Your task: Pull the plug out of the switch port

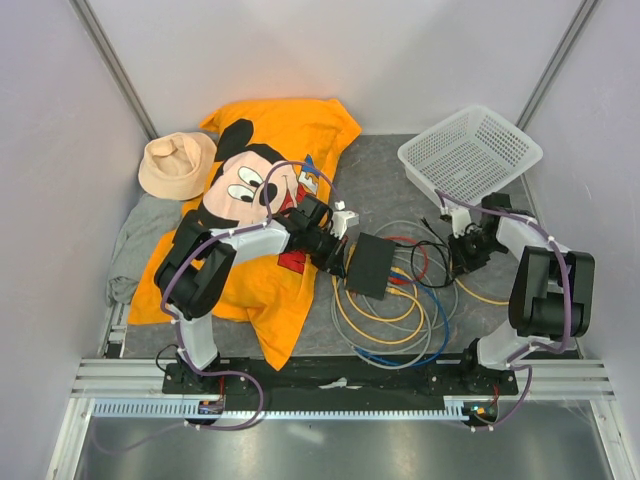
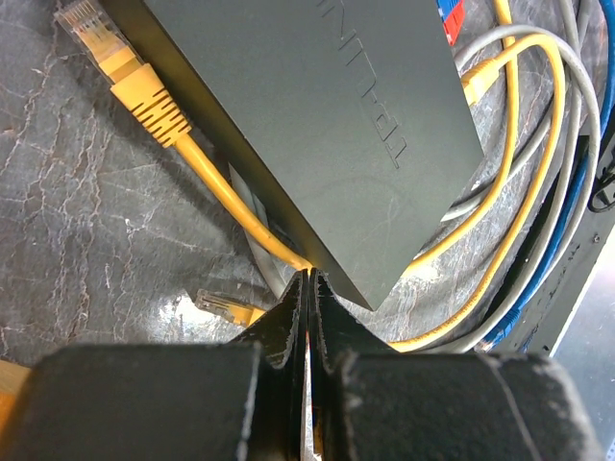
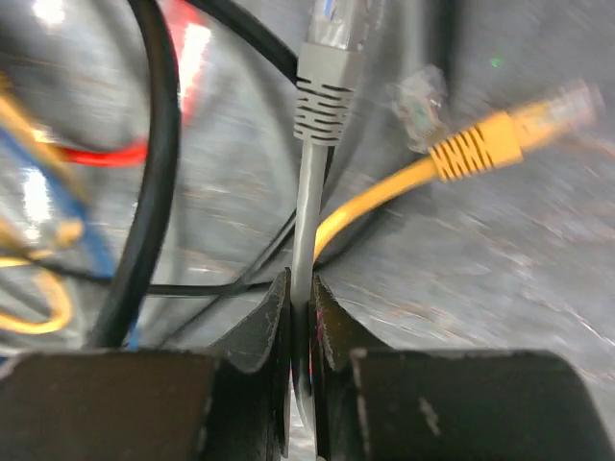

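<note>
Top external view, far left: beige soft cloth hat sits beside crumpled orange cartoon-print cotton shirt, both limp fabric w/ no part in the job. Left wrist view: left end effector is fully closed, nothing btwn its ribbed black fingers. Tips are set at the near corner of the small flat matte-black rectangular switch, where a glossy yellow round network cable runs under the box. It's prob. there to pin the light box on the grey mottled counter so a tug won't drag it. Switch sits mid-counter, btwn the two arms, ringed by loose coils of yellow, grey & blue cable. Right wrist view: right end effector is clamped on thin grey smooth-sheathed cable below its ribbed grey rubber boot and clear plastic plug, so grip is on the cord, not the latch. No switch shows in that view & the arm is well apart from the box, so plug looks out of the port already. Far right: white rigid plastic mesh basket.
</note>
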